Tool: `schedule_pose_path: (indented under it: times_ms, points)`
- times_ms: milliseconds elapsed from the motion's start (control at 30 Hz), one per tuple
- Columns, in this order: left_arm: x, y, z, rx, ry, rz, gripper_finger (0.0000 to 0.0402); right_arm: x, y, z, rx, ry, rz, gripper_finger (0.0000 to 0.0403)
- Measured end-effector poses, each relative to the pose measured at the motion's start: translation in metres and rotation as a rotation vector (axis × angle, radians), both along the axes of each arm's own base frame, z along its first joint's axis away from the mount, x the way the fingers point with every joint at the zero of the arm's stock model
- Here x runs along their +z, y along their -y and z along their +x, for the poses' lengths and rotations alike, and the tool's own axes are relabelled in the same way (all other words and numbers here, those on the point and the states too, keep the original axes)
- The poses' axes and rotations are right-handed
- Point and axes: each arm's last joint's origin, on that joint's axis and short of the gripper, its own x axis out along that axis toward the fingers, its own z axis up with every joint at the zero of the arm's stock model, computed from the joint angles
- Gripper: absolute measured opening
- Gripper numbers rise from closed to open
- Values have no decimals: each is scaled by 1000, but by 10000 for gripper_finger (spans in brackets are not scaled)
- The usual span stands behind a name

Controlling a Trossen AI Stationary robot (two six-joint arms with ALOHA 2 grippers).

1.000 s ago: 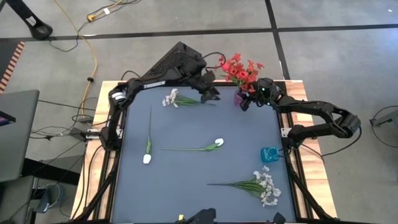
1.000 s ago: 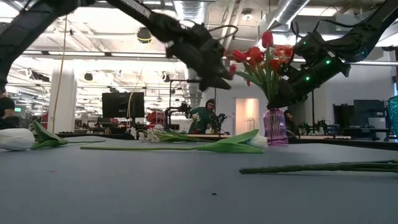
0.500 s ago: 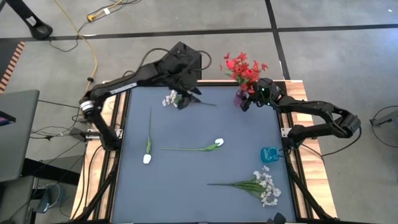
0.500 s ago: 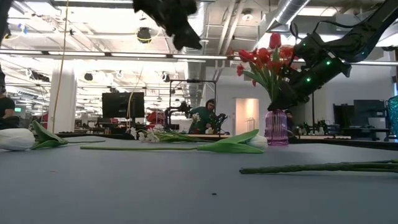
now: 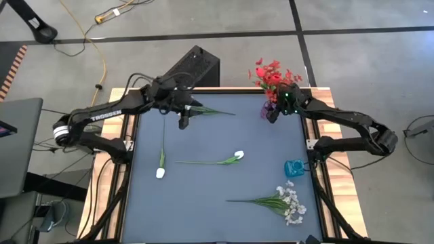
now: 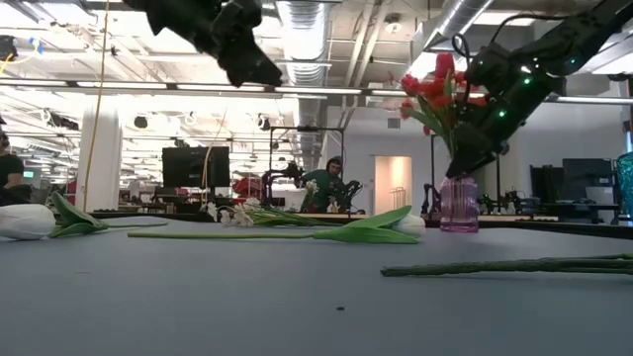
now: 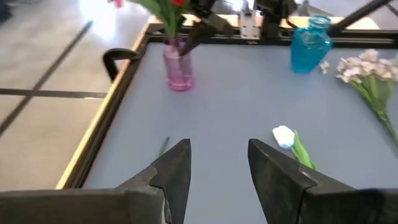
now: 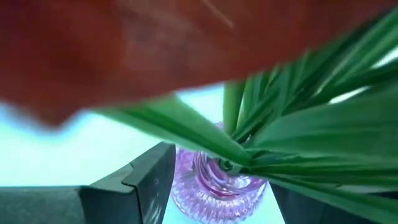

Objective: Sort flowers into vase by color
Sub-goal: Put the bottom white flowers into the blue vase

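The red flowers (image 5: 271, 73) stand in a pink vase (image 5: 268, 110) at the table's far right; in the low view the pink vase (image 6: 459, 205) rests on its base. My right gripper (image 8: 224, 186) is open, its fingers on either side of the stems at the vase mouth. My left gripper (image 5: 183, 122) hovers open over a white spray near the far edge; only the spray's stem (image 5: 215, 111) shows. Two white tulips (image 5: 237, 156) (image 5: 161, 173) and another white spray (image 5: 288, 202) lie flat on the table. My right gripper comes from above, pointing down, with one finger (image 8: 152, 177) on each side of the red flowers' stems (image 8: 239, 146) at the vase mouth. Leaves cover the fingertips, so I cannot tell whether they touch the stems or the vase.
A blue vase (image 5: 293, 167) stands at the right edge, also in the left wrist view (image 7: 311, 40). The table's wooden frame (image 5: 129, 146) runs along its edges. The mat's near left (image 5: 190, 210) holds nothing. People and desks show in the room behind.
My left arm has swung from beside the pink vase toward the table's left along the far edge, rising in the low view, and now stands over the white spray. The pink vase has slid a little toward the right edge, and its red flowers stand more upright.
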Motion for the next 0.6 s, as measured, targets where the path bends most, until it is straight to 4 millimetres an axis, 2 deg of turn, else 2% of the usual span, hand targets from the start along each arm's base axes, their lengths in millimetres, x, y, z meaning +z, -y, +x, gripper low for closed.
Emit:
schedule_pose_path:
  times_ms: [200,600]
  points:
    - [-7,6,-13,34,21,-9,148,3,-3,-3,-13,9,12,267]
    - [-6,7,-14,31,27,-11,148,5,-4,-4,-5,7,3,267]
